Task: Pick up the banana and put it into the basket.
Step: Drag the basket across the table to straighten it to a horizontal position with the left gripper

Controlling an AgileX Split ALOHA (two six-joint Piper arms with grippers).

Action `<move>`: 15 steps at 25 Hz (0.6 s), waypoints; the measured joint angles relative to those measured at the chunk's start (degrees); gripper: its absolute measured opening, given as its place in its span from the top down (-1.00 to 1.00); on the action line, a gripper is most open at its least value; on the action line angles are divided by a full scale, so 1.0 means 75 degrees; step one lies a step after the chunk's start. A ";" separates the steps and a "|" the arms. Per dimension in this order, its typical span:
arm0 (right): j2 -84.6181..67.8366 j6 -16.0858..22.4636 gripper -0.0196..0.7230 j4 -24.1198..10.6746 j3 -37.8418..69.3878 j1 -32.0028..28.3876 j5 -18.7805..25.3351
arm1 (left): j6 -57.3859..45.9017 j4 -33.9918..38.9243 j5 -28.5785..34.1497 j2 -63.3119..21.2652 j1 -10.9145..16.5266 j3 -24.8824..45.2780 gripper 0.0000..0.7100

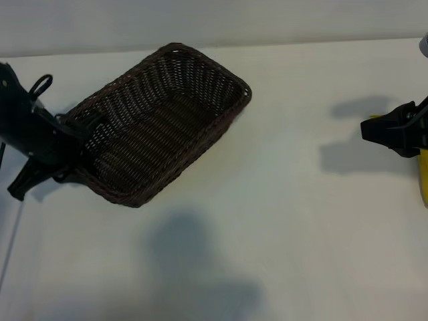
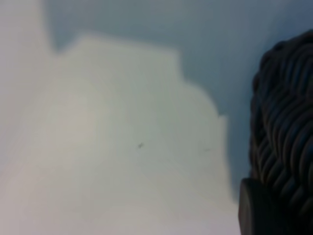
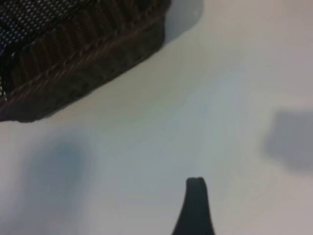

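Observation:
The dark brown woven basket (image 1: 160, 120) lies at an angle on the white table, left of centre. My left gripper (image 1: 70, 144) is at the basket's left end, against the braided rim (image 2: 286, 122). At the right edge only parts of the yellow banana (image 1: 423, 177) show, the rest hidden under my right gripper (image 1: 378, 128). That gripper hangs over the banana, open, with nothing between its jaws. In the right wrist view one dark fingertip (image 3: 195, 193) points over bare table toward the basket (image 3: 73, 54).
White tabletop (image 1: 294, 221) stretches between the basket and the right gripper. Soft shadows fall on it at the front centre and left of the right arm. Part of the right arm peeks in at the upper right edge.

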 joint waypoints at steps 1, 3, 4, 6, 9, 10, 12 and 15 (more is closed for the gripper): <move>0.0000 0.0000 -0.65 0.0000 0.0000 0.0000 0.0000 | 0.0136 0.0005 0.0121 0.0000 0.0000 -0.0133 0.53; 0.0000 0.0000 -0.65 0.0000 0.0000 0.0000 0.0000 | 0.0470 0.0022 0.0474 0.0000 0.0000 -0.0462 0.53; 0.0000 0.0002 -0.65 0.0000 0.0000 0.0000 0.0000 | 0.0700 0.0070 0.0675 0.0005 0.0000 -0.0624 0.53; 0.0000 0.0010 -0.65 0.0000 0.0000 0.0000 0.0000 | 0.1247 0.0144 0.1057 0.0016 0.0000 -0.1056 0.54; 0.0000 0.0010 -0.65 0.0000 0.0000 0.0000 0.0000 | 0.2087 0.0201 0.1587 0.0060 0.0000 -0.1719 0.54; 0.0000 0.0010 -0.65 0.0000 0.0000 0.0000 0.0000 | 0.2334 0.0201 0.1742 0.0060 0.0000 -0.1960 0.54; 0.0000 0.0010 -0.65 0.0000 0.0000 0.0000 0.0000 | 0.2910 0.0201 0.2031 0.0104 0.0000 -0.2387 0.54; 0.0000 0.0010 -0.65 0.0000 0.0000 0.0000 0.0000 | 0.3649 0.0148 0.2455 0.0276 0.0000 -0.2939 0.54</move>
